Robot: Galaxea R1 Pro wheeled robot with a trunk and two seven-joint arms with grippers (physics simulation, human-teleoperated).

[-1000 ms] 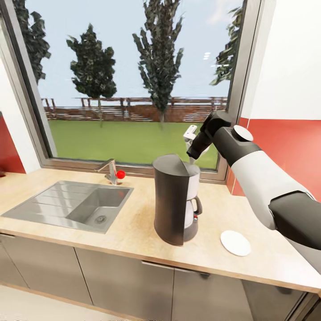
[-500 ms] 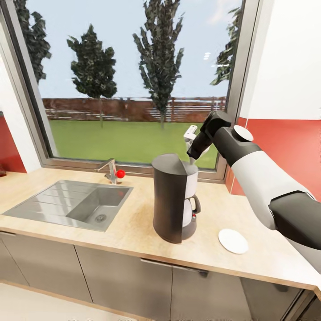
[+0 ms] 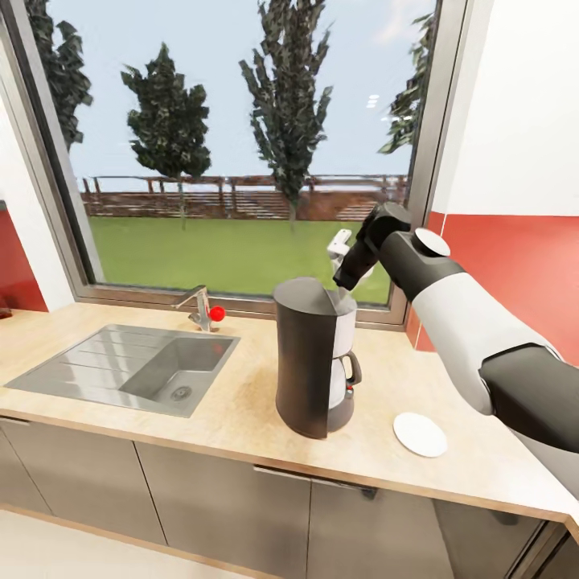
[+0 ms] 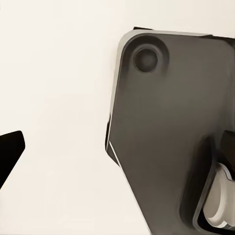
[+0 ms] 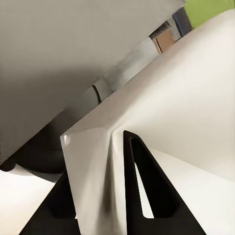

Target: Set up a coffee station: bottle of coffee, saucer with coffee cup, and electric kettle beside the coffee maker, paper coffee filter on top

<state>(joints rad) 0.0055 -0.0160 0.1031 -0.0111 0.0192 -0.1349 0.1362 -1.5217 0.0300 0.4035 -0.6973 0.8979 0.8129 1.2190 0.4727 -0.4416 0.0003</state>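
Leftward our right gripper (image 3: 344, 283) has crept, clamped on the white paper cone filter (image 5: 161, 117) (creased); we should lower squarely over the tall dark grey coffee maker (image 3: 310, 354).

Kitchen: sink (image 3: 129, 366), countertop (image 3: 241, 418)

Coffee maker (image 3: 310, 354): tall, dark grey curved shell, white basket, glass carafe with black handle; upright on the countertop, right of the sink.
Countertop (image 3: 241, 418): long light beige wood-look surface above grey cabinet fronts.
Saucer (image 3: 420, 434): small flat white round plate; lying on the countertop, near the coffee maker's right side, apart from it.
Paper coffee filter (image 5: 161, 117): white folded paper, pinched between two black fingers, above the coffee maker's top.
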